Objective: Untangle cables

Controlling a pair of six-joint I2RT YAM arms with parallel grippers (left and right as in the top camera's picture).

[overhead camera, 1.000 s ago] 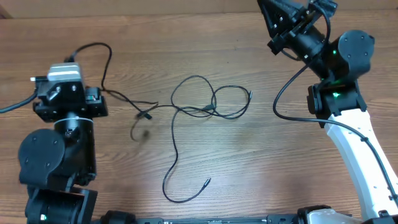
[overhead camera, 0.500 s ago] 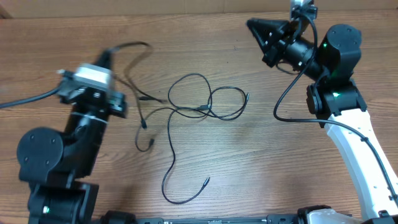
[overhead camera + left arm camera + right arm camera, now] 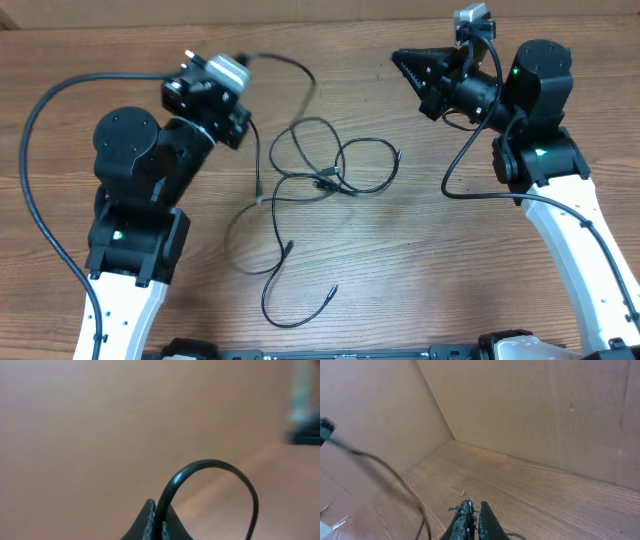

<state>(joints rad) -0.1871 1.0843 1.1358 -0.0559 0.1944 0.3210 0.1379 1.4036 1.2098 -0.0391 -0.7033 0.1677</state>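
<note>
The cables (image 3: 322,178) are thin black cords lying in loose crossing loops at mid-table. Plug tips show at the right (image 3: 400,153) and near the front (image 3: 333,291). My left gripper (image 3: 238,66) is raised over the table's far left, and a blurred strand arcs from it towards the loops. The left wrist view shows that gripper (image 3: 158,512) shut on a black cable (image 3: 210,463), which curves up and over to the right. My right gripper (image 3: 396,57) hovers at the far right, pointing left. It (image 3: 474,509) is shut with nothing between its fingers.
Thicker black arm cables run along the left arm (image 3: 40,130) and hang by the right arm (image 3: 462,165). The wooden table (image 3: 420,260) is walled by brown cardboard (image 3: 520,405). A blurred cord (image 3: 385,472) crosses the left of the right wrist view.
My left arm has swung to the right, lifting one cable strand out of the pile. My right gripper has moved mostly down, staying at the right.
</note>
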